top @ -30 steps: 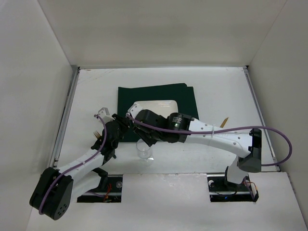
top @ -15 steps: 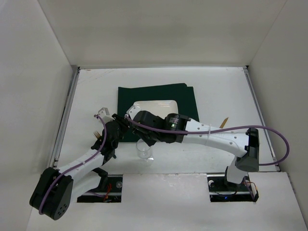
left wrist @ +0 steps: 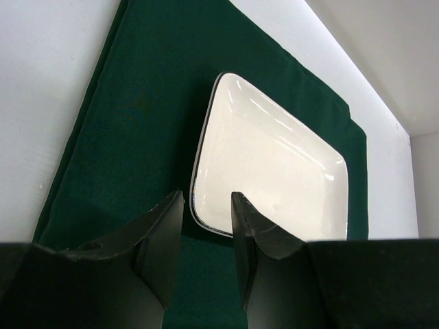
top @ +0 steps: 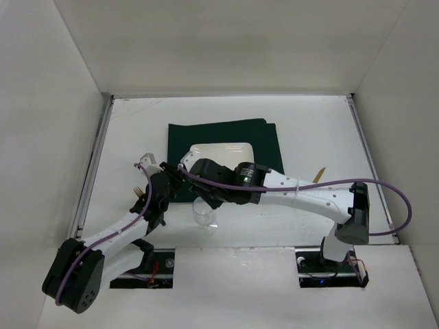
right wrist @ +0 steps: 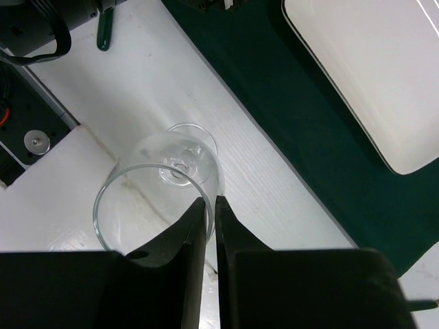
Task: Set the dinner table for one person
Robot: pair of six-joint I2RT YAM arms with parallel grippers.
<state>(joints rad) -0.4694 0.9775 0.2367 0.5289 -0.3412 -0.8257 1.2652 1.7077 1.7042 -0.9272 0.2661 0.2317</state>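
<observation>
The white dinner table (top: 315,130) carries a dark green placemat (top: 264,140) with a white rectangular plate (top: 221,152) on it. A clear wine glass (top: 205,216) stands upright just off the placemat's near edge. My right gripper (top: 204,200) is shut on its rim: in the right wrist view (right wrist: 211,201) one finger is inside the glass (right wrist: 147,199) and one outside. My left gripper (top: 171,175) is open and empty. In the left wrist view (left wrist: 206,200) it hovers over the placemat (left wrist: 137,137), just short of the plate's near corner (left wrist: 274,164).
A utensil with gold tines (top: 138,192) lies under the left arm; its dark green handle (right wrist: 103,34) shows in the right wrist view. Another gold utensil (top: 320,175) lies right of the placemat. White walls enclose the table on three sides.
The right arm has shifted slightly left, its elbow moving with it. The glass, plate and left gripper stay where they were.
</observation>
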